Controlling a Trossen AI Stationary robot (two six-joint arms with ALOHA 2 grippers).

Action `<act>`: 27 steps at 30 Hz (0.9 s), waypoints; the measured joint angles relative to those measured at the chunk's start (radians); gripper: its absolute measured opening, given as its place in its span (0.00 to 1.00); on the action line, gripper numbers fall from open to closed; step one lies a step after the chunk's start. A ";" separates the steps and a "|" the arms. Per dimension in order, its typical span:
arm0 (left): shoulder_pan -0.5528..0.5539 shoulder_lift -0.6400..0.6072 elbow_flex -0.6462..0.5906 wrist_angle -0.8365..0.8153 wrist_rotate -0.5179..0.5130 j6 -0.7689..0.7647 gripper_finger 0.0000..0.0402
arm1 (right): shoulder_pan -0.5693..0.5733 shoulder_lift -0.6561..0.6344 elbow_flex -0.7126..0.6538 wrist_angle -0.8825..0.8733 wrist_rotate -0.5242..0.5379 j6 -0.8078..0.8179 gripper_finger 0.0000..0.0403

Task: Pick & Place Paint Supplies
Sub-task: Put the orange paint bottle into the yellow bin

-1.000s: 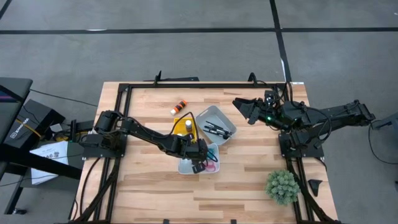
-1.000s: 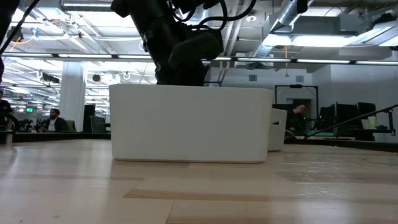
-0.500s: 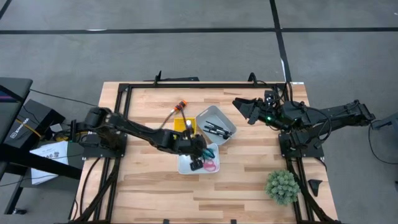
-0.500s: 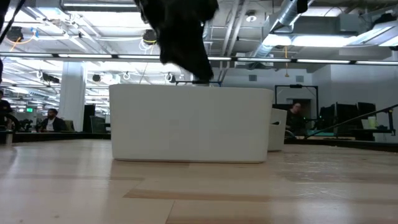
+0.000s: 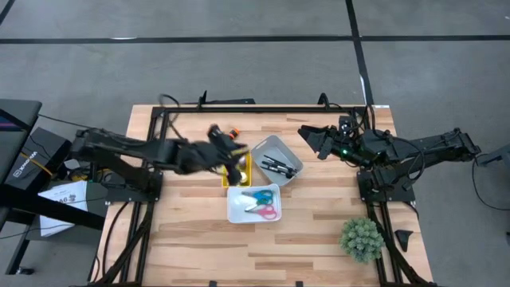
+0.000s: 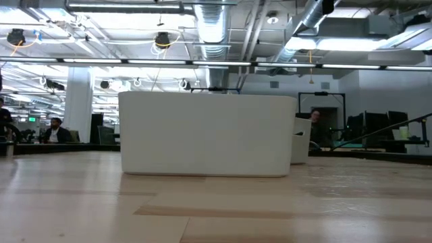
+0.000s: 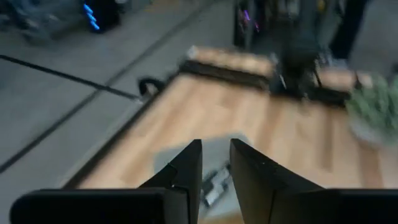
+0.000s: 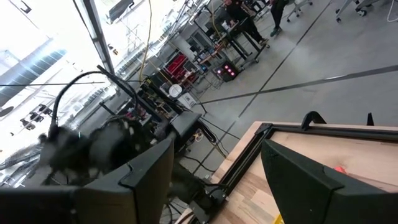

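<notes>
At worktop centre: 2 scissors lying in white bin. Left gripper near orange paint bottle, jaws narrow, empty. Right gripper waiting, jaws wide. Next: grasp bottle, judged.

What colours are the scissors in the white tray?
Blue and pink scissors, seen best in the high view.

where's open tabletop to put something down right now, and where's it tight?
Free: the wide bare wood along the near edge of the wooden table, between the white bin holding scissors and the fuzzy green ball plant; also the left strip below the left arm. Crowded: centre-back, where the yellow bin, grey bin of brushes, orange-capped bottle and left gripper cluster.
</notes>
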 joint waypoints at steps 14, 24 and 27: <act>0.216 -0.129 0.000 -0.040 -0.015 0.029 0.24 | 0.002 0.000 0.000 0.000 -0.001 0.000 0.59; 0.432 -0.016 -0.001 -0.010 0.271 -0.058 0.50 | -0.008 0.000 0.000 0.000 -0.003 0.000 0.59; 0.506 0.043 -0.001 0.026 0.371 -0.084 0.57 | -0.015 0.000 0.000 0.000 -0.003 0.000 0.59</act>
